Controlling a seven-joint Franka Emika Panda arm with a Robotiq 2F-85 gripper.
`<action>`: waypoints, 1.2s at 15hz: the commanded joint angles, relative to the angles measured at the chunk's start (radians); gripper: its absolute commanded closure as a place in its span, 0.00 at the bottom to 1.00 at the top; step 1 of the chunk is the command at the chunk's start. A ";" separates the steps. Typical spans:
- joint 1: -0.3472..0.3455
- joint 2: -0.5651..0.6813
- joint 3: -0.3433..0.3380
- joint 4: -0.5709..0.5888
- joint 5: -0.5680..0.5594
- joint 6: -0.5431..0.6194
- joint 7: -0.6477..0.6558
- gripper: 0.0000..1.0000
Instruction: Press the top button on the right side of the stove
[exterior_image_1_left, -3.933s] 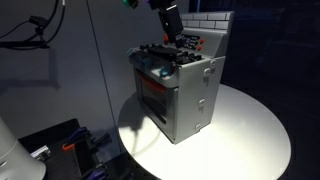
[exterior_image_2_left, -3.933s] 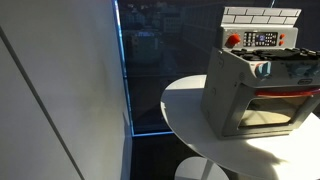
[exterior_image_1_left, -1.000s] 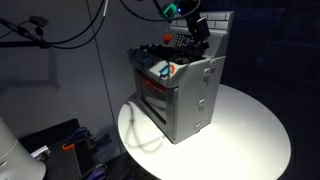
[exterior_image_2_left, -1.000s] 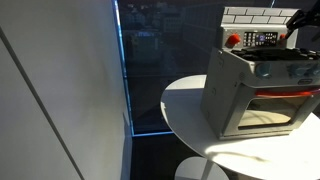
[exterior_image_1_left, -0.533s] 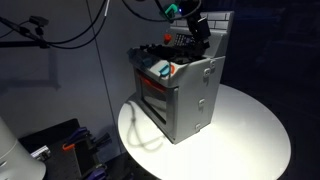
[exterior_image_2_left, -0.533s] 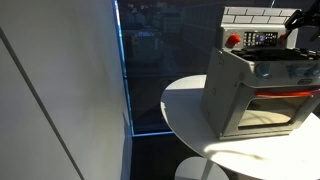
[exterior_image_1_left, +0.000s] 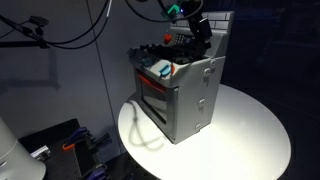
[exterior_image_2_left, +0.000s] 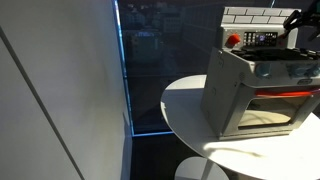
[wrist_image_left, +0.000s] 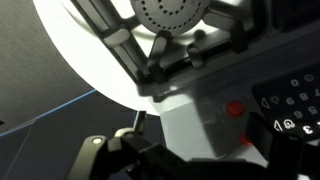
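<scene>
The grey-silver toy stove (exterior_image_1_left: 185, 95) stands on a round white table, and it also shows in an exterior view (exterior_image_2_left: 250, 95). Its brick-pattern back wall carries a dark button panel (exterior_image_2_left: 262, 39) with a red knob (exterior_image_2_left: 233, 40) beside it. My gripper (exterior_image_1_left: 200, 32) hangs just in front of that panel above the cooktop, and it also shows at the frame edge in an exterior view (exterior_image_2_left: 297, 24). In the wrist view the stove (wrist_image_left: 190, 115) fills much of the frame, with a red button (wrist_image_left: 235, 108) and the dark button panel (wrist_image_left: 290, 105) close ahead. The gripper (wrist_image_left: 215, 165) looks open and empty.
The round white table (exterior_image_1_left: 250, 130) has free surface around the stove and an edge near the stove's oven door (exterior_image_2_left: 275, 105). Cables (exterior_image_1_left: 60, 40) hang at the back. Dark equipment (exterior_image_1_left: 60, 145) sits on the floor. A white wall panel (exterior_image_2_left: 60, 90) stands beside the table.
Since 3.9 s ago the gripper has moved from above the cooktop to the button panel and entered the second exterior view. Over the last second it has hardly moved.
</scene>
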 joint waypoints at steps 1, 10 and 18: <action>0.012 0.028 -0.017 0.041 0.024 0.011 0.003 0.00; 0.011 0.053 -0.028 0.068 0.012 0.022 0.014 0.00; 0.014 -0.033 -0.025 -0.006 0.021 -0.021 -0.008 0.00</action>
